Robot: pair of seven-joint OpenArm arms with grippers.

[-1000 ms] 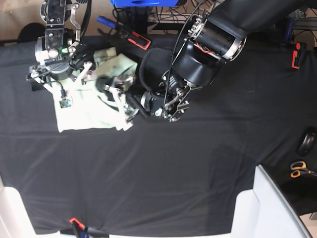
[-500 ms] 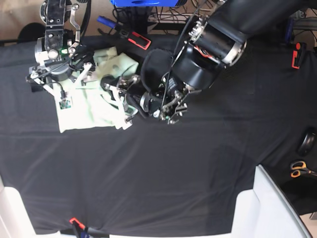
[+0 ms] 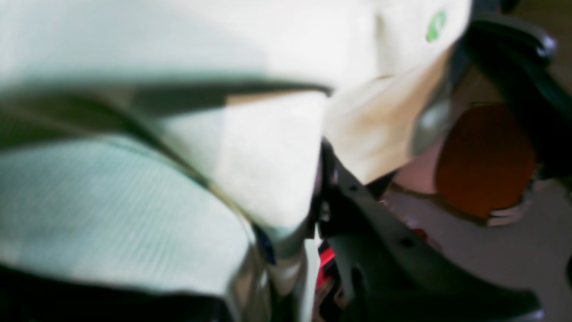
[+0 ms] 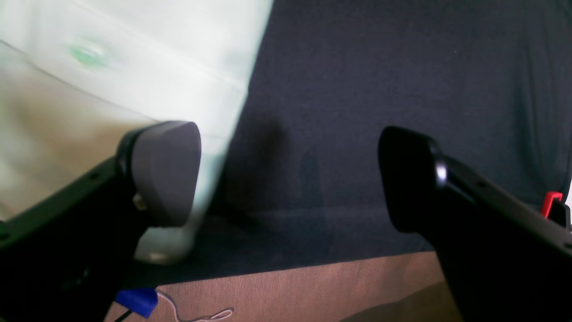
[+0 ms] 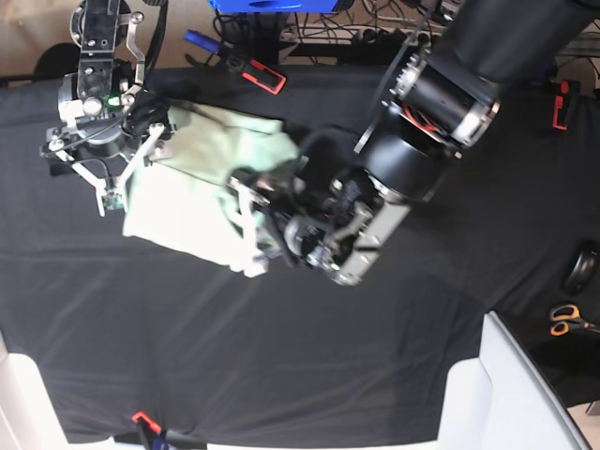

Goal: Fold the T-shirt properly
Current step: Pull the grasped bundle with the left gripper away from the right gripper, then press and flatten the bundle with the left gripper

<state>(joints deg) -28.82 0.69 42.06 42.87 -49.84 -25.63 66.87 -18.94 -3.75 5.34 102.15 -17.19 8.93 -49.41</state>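
I have the left claw (image 5: 251, 246) clamped on the near edge of the T-shirt (image 5: 192, 183), which lies bunched on the table's (image 5: 309, 366) right side, so I can drag the fold. My right claw (image 4: 286, 179) waits open beside it.

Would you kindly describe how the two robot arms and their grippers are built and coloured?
The left arm is a bulky glossy black cylinder with a silver ring joint and red wiring; its left gripper has black fingers on a metal frame. The right arm is slimmer, black and silver, with exposed cables and a small green spot. The right gripper carries rounded dark grey pads on black fingers.
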